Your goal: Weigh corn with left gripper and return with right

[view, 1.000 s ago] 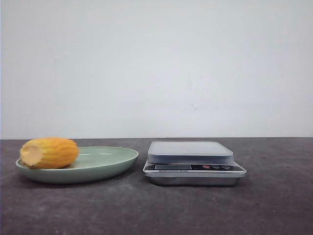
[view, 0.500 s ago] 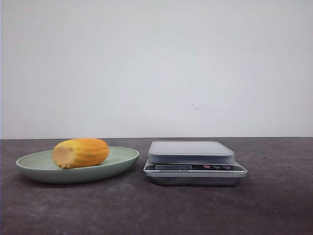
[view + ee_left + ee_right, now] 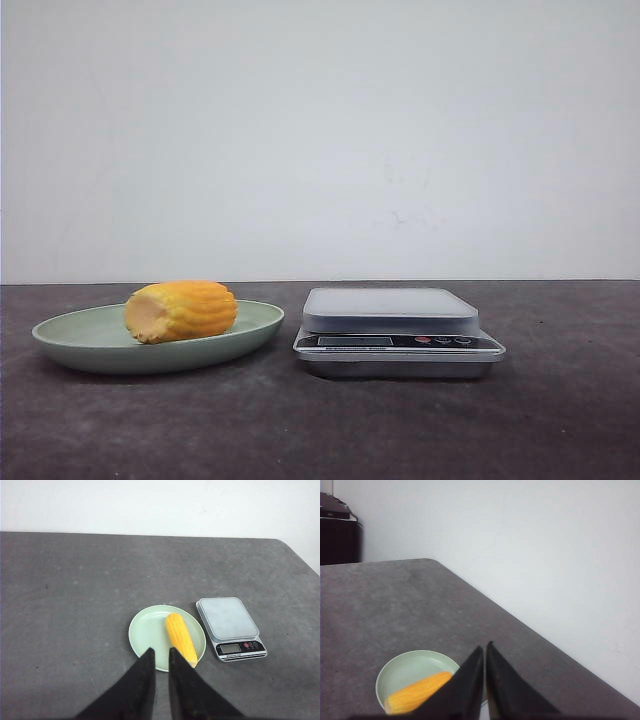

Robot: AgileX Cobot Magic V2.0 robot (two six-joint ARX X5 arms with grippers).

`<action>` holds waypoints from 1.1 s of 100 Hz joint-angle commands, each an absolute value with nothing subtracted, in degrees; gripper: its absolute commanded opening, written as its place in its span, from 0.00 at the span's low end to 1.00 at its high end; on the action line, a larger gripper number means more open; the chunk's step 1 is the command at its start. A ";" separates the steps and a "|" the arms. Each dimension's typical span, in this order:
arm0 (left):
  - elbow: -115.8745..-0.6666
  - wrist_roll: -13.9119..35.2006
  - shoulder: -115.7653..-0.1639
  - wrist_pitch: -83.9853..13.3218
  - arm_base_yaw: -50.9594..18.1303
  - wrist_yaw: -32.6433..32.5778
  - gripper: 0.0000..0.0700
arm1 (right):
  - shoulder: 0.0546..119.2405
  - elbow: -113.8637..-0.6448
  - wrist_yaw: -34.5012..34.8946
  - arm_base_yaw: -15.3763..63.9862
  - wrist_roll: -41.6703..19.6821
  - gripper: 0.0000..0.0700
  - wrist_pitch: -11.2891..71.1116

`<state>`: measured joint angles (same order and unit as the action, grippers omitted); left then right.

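Observation:
The corn (image 3: pixel 182 311), a stubby yellow-orange cob with a paler cut end, lies on its side in the pale green plate (image 3: pixel 70 345) on the left of the table. A silver kitchen scale (image 3: pixel 390 310) with an empty platform stands right of the plate. Neither gripper shows in the front view. In the left wrist view my left gripper (image 3: pixel 160 652) hangs high above the plate's near rim (image 3: pixel 147 630), fingers nearly together, holding nothing, with the corn (image 3: pixel 180 637) and scale (image 3: pixel 227 617) beyond. My right gripper (image 3: pixel 484 647) is shut and empty, high above the corn (image 3: pixel 415 695) and plate (image 3: pixel 407 667).
The dark grey tabletop (image 3: pixel 320 430) runs to a white wall behind. The table's rounded far corner (image 3: pixel 427 561) and a dark cabinet (image 3: pixel 337 535) beyond it show in the right wrist view.
The corn has rolled to the right inside the plate, from its left rim to about its middle. The plate and scale have not moved.

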<state>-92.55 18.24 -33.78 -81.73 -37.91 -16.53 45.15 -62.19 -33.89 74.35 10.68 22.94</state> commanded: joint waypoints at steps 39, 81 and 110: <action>-93.71 18.70 -34.00 -84.82 -38.22 -16.49 0.02 | 45.41 -62.78 -33.95 75.00 10.92 0.00 22.35; -93.93 18.70 -33.98 -84.79 -38.22 -16.47 0.02 | 27.40 -38.33 -7.55 35.40 10.83 0.00 10.33; -94.02 18.70 -34.00 -84.79 -38.22 -16.47 0.02 | 6.26 -6.28 -4.45 18.11 3.07 0.00 -7.68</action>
<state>-92.66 18.65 -33.76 -81.73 -37.91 -16.53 7.73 -10.24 -4.64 20.71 7.49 -6.76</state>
